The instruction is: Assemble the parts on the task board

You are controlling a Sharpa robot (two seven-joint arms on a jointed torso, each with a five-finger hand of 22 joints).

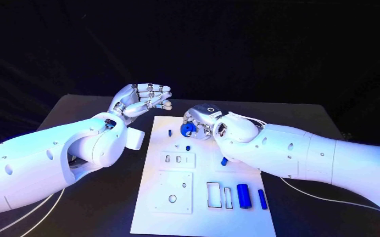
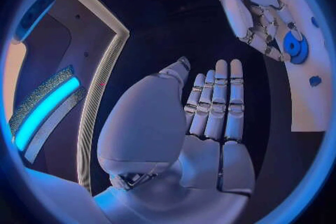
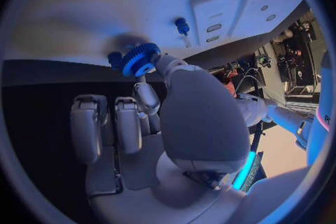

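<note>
Blue gear, toothed and disc-shaped, is pinched at the tips of the right hand, whose fingers close on it from opposite sides just above the far end of the white board, upper centre of the head view. Beside the gear in the right wrist view stands a small blue peg on the board, a likely seat, though which post the gear belongs on cannot be told. To do the step well, the gear should be kept level, its bore brought over the post, and lowered without side load before the pinch is released. The left hand hovers at the board's upper left corner above the tabletop, fingers curled loosely inward and holding nothing. Other blue parts lie near the board's lower right.
</note>
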